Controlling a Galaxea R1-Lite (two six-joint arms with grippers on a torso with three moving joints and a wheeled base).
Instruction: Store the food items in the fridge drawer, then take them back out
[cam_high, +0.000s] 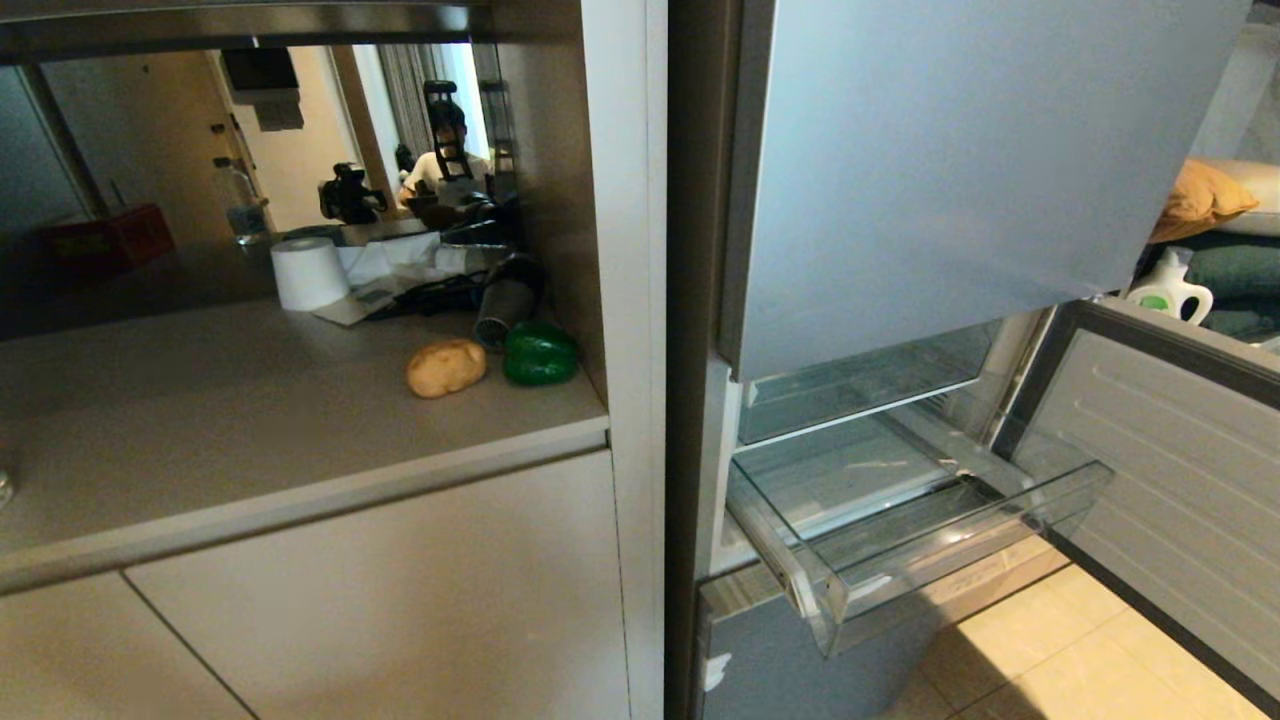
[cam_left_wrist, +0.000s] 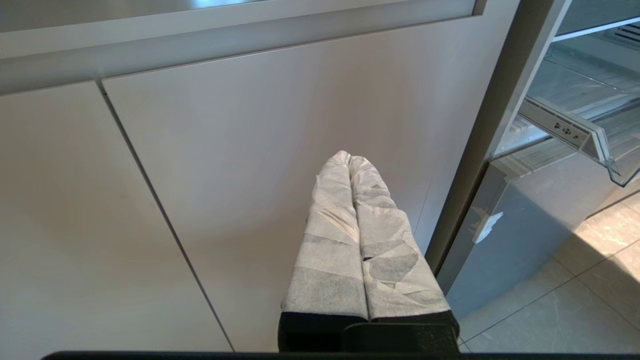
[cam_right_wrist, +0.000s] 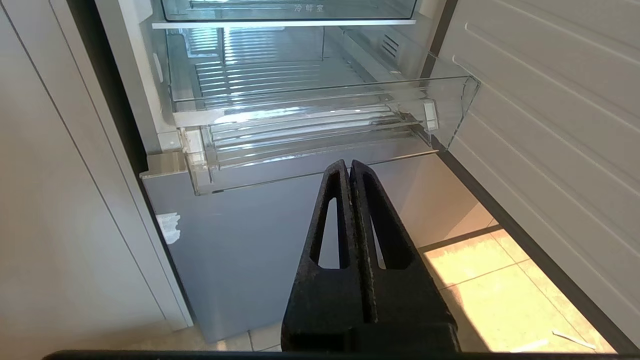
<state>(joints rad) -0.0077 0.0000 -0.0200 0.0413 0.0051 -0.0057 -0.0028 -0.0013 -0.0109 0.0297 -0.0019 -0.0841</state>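
Lumpy tan-yellow potato (cam_high: 446, 367) and glossy dark green bell pepper (cam_high: 539, 353) both sit on the beige-grey countertop (cam_high: 200, 420) of the cabinet niche, far right end. Pepper is at 3 o'clock of the potato, just beside it, small gap. Pepper's right side sits near the niche's side wall. Neither item is in the fridge.

Clear plastic fridge drawer (cam_high: 940, 520) is pulled out of the tall silver fridge (cam_high: 960, 170), empty as far as the head view shows (the right wrist view agrees: only ribbed clear floor visible). It sits at roughly 4 o'clock of the food, well apart, on the other side of the white cabinet upright. The lower fridge door (cam_high: 1170, 470) with ribbed white inner liner stands swung open at 3 o'clock of the drawer. A second clear bin sits above the drawer, pushed in.

Neither arm shows in the head view. Left gripper (cam_left_wrist: 348, 159), fingers wrapped in white tape, is pressed together with nothing between them; it hangs low in front of the beige cabinet door (cam_left_wrist: 250, 175), below the counter edge. Right gripper (cam_right_wrist: 348, 165), bare black fingers, is also closed tip to tip and empty; it points at the grey fridge panel under the drawer, above the tan floor tiles (cam_right_wrist: 480, 280).

Behind the food: white paper roll (cam_high: 309, 272) at 10 o'clock of the potato, and a grey cylindrical appliance with dark cables at 12 o'clock of the pepper.
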